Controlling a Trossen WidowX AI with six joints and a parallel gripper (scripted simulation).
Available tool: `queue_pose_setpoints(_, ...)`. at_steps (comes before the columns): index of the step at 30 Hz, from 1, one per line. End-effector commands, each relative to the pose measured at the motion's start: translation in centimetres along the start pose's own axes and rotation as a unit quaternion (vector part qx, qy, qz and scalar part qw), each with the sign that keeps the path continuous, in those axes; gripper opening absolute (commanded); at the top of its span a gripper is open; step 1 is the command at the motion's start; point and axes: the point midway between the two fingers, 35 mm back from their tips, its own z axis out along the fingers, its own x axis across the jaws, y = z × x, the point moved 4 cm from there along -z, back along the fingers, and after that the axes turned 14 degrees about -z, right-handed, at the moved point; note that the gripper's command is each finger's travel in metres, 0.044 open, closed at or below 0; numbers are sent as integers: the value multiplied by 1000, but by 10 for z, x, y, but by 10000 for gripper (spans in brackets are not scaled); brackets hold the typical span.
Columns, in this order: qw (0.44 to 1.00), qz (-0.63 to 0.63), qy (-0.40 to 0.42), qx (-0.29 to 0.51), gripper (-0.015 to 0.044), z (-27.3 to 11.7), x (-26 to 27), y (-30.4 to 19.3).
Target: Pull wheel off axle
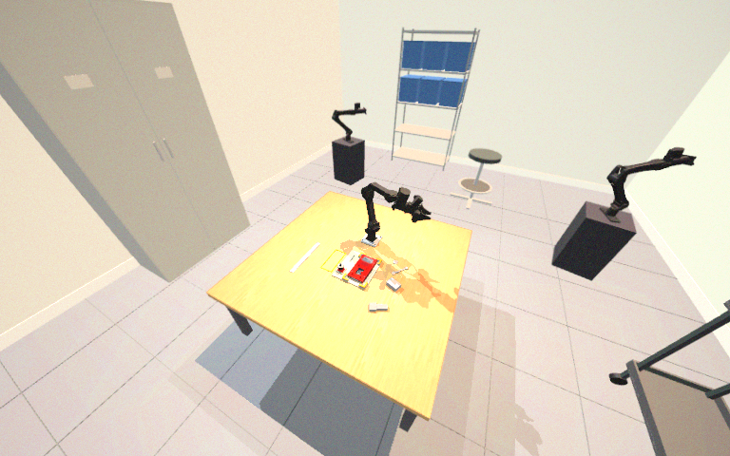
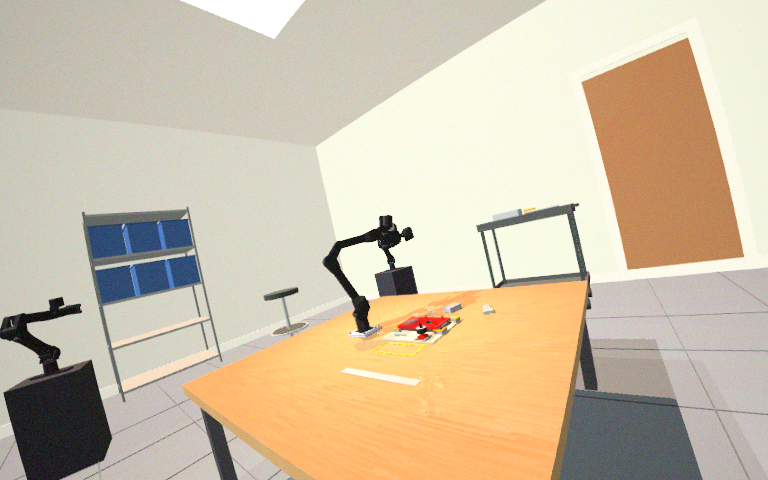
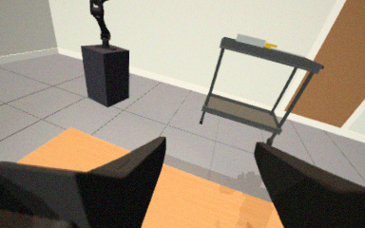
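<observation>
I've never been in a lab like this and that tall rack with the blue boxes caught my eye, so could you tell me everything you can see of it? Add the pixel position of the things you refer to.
The rack (image 1: 398, 88) (image 2: 101, 316) is an upright, open frame of slim grey posts, apparently metal, standing on the floor near the wall. It has four levels. The upper two each carry three blue boxes, side by side; the lower two are pale boards with nothing visible on them. No robot arm touches it.
</observation>
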Motion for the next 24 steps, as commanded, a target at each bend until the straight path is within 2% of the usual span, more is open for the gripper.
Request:
queue_pose_setpoints(1,998,38,-31,47,300,0,-22,-23)
queue_pose_setpoints(12,962,157,-130,179,300,-27,-82,-97)
queue_pose_setpoints(24,881,283,-221,309,300,-84,-128,-178)
